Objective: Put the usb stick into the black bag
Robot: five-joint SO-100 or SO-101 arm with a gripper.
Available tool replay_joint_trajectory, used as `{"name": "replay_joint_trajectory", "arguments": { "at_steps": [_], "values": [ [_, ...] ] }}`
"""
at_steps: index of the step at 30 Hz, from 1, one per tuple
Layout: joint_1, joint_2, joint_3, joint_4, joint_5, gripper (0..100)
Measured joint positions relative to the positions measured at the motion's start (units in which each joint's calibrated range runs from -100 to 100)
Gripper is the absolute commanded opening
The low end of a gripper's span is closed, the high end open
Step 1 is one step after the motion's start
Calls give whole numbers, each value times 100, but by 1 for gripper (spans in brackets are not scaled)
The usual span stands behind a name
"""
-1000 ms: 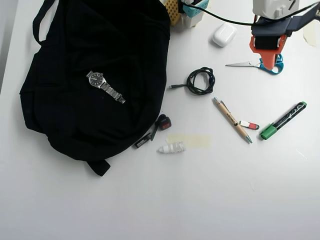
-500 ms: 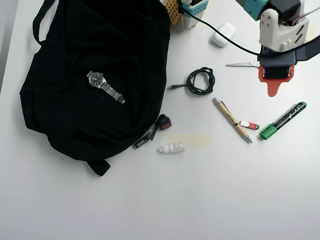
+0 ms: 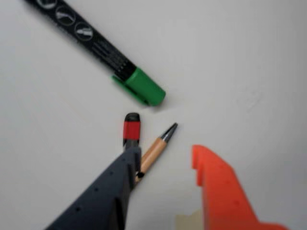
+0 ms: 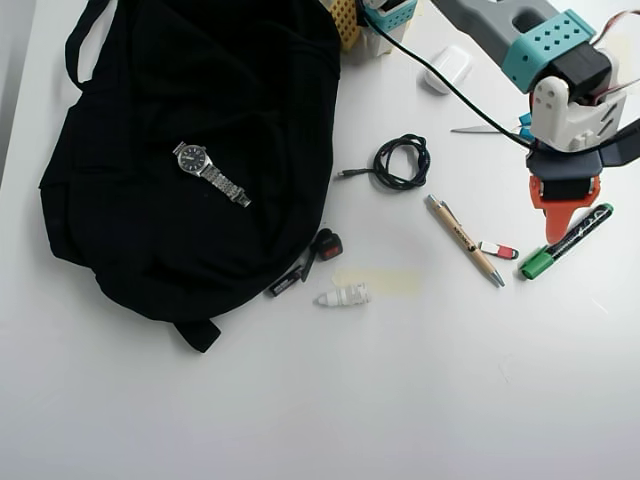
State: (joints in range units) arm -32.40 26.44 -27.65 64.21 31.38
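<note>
The usb stick [image 4: 498, 250] lies on the white table between a wooden pen and a green marker; in the wrist view its red half [image 3: 131, 129] pokes out past my dark grey finger, which hides the rest. The black bag [image 4: 190, 150] fills the overhead view's upper left, far from the stick. In the overhead view my gripper [image 4: 556, 232] hangs over the marker's black barrel, just right of the stick. The wrist view shows the gripper [image 3: 165, 155] open, grey finger [image 3: 125, 167] and orange finger [image 3: 206, 165] apart, holding nothing.
A wristwatch [image 4: 210, 172] rests on the bag. Around the stick lie the pen [image 4: 465, 240] and green marker [image 4: 548, 258]. Further off are a coiled cable [image 4: 400, 162], scissors [image 4: 485, 128], a white case [image 4: 447, 68], a white ribbed plug [image 4: 343, 296] and a black-and-red gadget [image 4: 325, 243].
In the overhead view the arm has swung downward from above the scissors to over the marker, closer to the usb stick. Nothing on the table has moved.
</note>
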Motion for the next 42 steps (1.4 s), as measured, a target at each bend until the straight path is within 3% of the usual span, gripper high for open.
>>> {"name": "replay_joint_trajectory", "arguments": {
  "at_steps": [15, 42],
  "values": [
    [-228, 984, -776, 0, -5, 25],
    [-51, 1760, -794, 0, 0, 30]
  ]
}}
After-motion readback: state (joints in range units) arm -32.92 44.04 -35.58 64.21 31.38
